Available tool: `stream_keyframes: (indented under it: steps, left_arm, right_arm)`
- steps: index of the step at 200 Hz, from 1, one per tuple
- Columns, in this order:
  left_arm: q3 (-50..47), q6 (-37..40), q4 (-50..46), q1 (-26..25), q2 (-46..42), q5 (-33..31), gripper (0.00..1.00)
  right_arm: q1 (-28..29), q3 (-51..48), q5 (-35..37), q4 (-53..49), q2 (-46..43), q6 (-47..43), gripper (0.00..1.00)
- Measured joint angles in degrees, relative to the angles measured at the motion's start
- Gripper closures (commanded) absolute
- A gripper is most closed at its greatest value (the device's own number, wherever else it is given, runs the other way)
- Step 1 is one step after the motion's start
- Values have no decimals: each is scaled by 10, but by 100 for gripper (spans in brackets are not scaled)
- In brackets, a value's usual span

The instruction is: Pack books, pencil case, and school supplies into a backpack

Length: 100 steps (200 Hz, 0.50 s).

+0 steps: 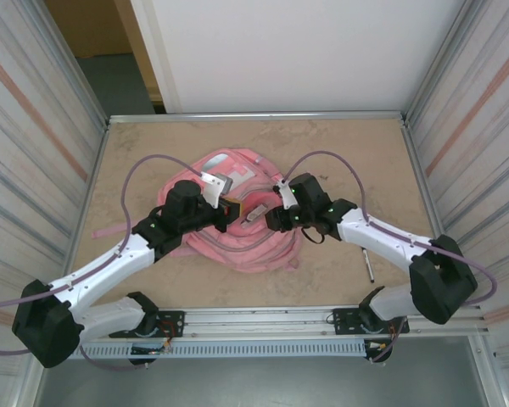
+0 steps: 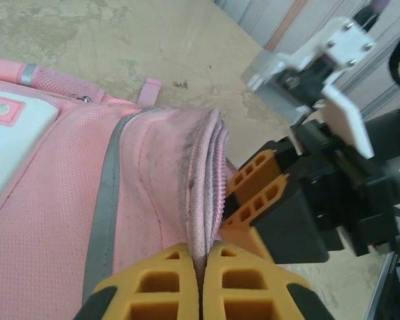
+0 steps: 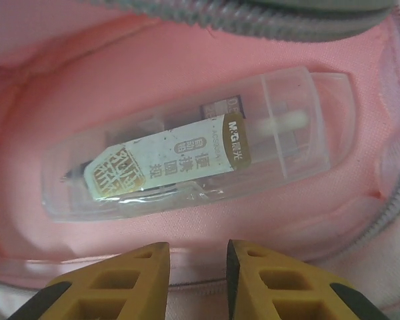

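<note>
Lying in the backpack (image 2: pixel 53 220) pocket, clear item (image 3: pixel 187 167), right gripper (image 3: pixel 198 267) slightly spread just near of it, left gripper (image 2: pixel 200 283) pinching backpack fabric.

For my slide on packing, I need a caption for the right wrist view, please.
Clear oblong item lying inside a pocket of the pink backpack, right gripper open and empty near it.

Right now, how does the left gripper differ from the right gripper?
The left gripper is shut, while the right gripper has a gap between its fingers. The left gripper pinches a fold of the pink backpack. The right gripper holds nothing and hangs over the clear-and-grey item lying inside the backpack. Both have orange-yellow fingers and are at the backpack.
</note>
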Motion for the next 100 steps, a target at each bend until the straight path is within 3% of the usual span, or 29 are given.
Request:
stream_keyframes:
  steps: [63,100]
  left_arm:
    - [0,2,0,-3,1,7,100]
    - [0,2,2,-4,5,6,100]
  right_arm:
    - [42,57,52,9,75,-14,72]
    - [57,68,83,48,99,-12,67]
